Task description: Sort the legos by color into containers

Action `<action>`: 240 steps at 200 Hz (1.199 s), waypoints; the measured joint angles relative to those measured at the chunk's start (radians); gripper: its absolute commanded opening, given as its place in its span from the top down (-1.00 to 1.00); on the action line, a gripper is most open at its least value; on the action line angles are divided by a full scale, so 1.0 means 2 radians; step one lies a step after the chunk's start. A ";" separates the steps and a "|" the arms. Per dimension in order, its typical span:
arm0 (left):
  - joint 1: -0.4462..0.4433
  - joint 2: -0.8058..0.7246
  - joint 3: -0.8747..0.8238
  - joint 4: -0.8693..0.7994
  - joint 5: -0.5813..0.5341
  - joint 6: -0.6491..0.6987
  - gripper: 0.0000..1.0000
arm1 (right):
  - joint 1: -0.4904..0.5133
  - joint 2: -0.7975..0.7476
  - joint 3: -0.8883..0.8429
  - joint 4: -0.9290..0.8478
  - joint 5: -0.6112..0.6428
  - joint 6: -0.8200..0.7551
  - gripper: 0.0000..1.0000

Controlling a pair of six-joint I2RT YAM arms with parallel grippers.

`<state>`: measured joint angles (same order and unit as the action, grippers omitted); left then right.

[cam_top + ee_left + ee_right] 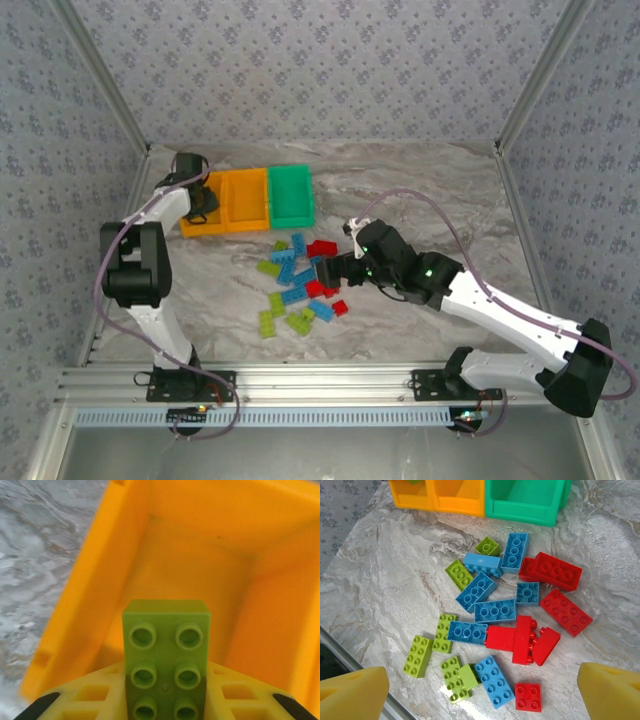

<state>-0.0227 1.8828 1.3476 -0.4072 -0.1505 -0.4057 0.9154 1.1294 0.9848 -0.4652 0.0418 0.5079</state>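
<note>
My left gripper [200, 205] hangs over the leftmost orange container [190, 230], shut on a lime green lego [166, 650]. The brick stands studs-up between the yellow fingers [90, 695], above the bin's bare orange floor [200, 565]. The other legos [300, 285] lie loose in a mixed red, blue and lime green pile mid-table. My right gripper [335, 270] hovers over that pile, open, its yellow fingertips [355, 692] wide apart. Below it lie a blue brick [492, 680], a small red square brick [528, 696] and a cluster of red bricks [520, 640].
The second orange container [246, 200] and the green container [291, 195] stand in a row with the first at the back left. Lime green bricks [417, 655] lie nearest the table's front edge. Bare marbled tabletop [440, 200] spreads to the right.
</note>
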 measured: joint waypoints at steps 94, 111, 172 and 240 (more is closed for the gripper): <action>-0.045 -0.191 -0.052 -0.012 0.045 -0.009 0.08 | -0.017 0.019 0.000 -0.005 0.039 -0.004 -1.00; -0.123 -0.273 -0.061 -0.021 0.046 -0.001 0.06 | -0.039 0.048 0.000 0.005 0.045 -0.019 -1.00; -0.313 -0.458 -0.093 -0.153 0.020 0.070 -0.42 | -0.110 0.237 0.028 0.072 -0.007 -0.129 -1.00; -0.313 -0.565 -0.219 -0.203 0.003 0.095 -0.99 | -0.146 0.366 0.117 0.131 -0.092 -0.018 -1.00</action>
<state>-0.6491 0.7521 0.9089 -0.8127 -0.1436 -0.2157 0.6231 1.8622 1.2179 -0.2031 -0.1413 0.4721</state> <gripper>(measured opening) 0.991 0.999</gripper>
